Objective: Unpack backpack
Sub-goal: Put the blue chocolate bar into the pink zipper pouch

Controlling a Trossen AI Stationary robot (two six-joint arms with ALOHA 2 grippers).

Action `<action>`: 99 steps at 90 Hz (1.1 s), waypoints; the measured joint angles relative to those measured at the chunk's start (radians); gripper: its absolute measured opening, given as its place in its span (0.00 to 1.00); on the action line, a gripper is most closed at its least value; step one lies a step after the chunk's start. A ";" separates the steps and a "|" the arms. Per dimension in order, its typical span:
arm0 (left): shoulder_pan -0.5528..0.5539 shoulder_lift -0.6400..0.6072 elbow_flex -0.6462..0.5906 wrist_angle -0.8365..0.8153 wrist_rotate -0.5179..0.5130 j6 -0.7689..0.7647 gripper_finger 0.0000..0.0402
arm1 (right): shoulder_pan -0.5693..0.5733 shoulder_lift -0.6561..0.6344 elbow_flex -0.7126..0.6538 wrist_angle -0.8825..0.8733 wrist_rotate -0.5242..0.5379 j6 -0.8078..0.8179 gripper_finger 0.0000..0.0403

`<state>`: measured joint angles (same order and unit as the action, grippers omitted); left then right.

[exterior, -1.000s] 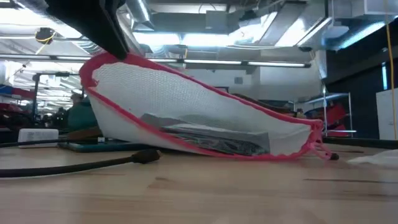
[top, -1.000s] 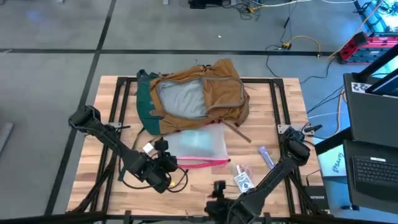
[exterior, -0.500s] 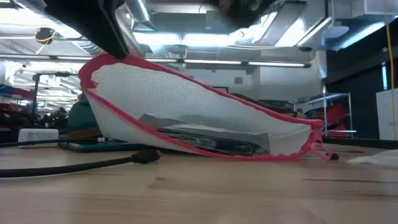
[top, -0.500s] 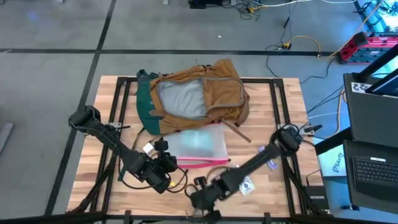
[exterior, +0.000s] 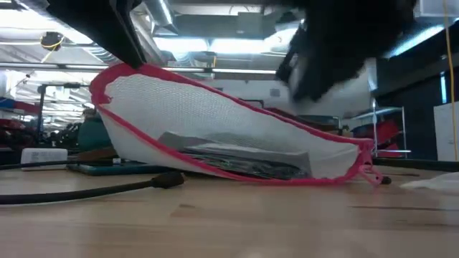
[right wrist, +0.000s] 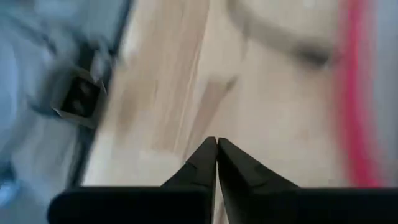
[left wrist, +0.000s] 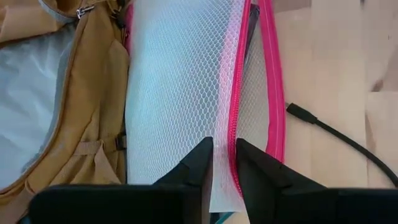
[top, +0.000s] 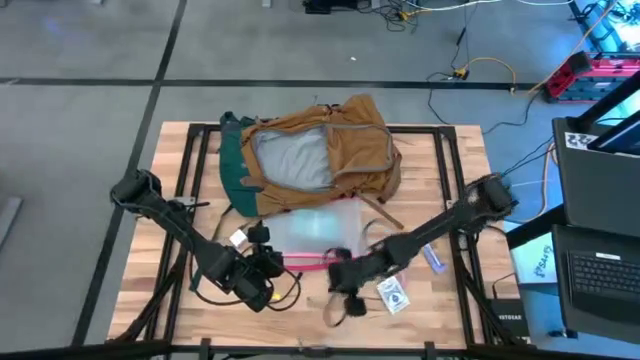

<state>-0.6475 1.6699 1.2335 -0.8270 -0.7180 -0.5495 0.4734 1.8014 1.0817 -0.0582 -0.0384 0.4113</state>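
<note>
The tan-brown backpack (top: pixel 320 150) lies open at the table's far middle, its grey lining showing. Against its near side lies a clear mesh pouch (top: pixel 318 232) with a pink zip edge. My left gripper (top: pixel 272 262) is shut on the pouch's left end (left wrist: pixel 224 155). The pouch's mouth gapes in the low view (exterior: pixel 215 122), with flat dark things inside (exterior: pixel 237 159). My right gripper (top: pixel 338 282) hovers shut just near of the pouch, touching nothing; its fingertips (right wrist: pixel 216 149) are together over bare wood. My left gripper pinches the pouch's mesh wall (left wrist: pixel 219 134) between its two fingers, right beside the pink zip at the pouch's left end. That corner (exterior: pixel 136 68) is held up, while the lower edge and the right end (exterior: pixel 344 172) rest on the table.
A small printed packet (top: pixel 392 293) and a bluish stick-like item (top: pixel 430 255) lie right of my right gripper. A black cable (exterior: pixel 93 188) runs over the wood near the pouch's left end. Dark frame rails (top: pixel 455 170) cross the table.
My right gripper has swung from the table's near edge toward the far side and a little to the left, up to the near side of the pouch, moving fast enough to blur. The left gripper and the lifted pouch have kept still.
</note>
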 joint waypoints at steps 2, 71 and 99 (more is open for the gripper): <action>-0.001 0.000 0.000 0.000 0.000 0.000 0.13 | 0.004 -0.043 -0.049 0.052 0.027 0.000 0.00; 0.000 0.000 0.000 0.007 0.002 -0.017 0.13 | 0.035 -0.627 -0.301 -1.046 0.240 0.995 0.00; 0.000 0.000 0.000 0.007 0.002 -0.023 0.13 | 0.036 -0.526 -0.326 -1.094 -0.180 1.189 0.00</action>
<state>-0.6476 1.6699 1.2335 -0.8200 -0.7158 -0.5720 0.5095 1.2756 0.7558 -1.1526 -0.2184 1.6001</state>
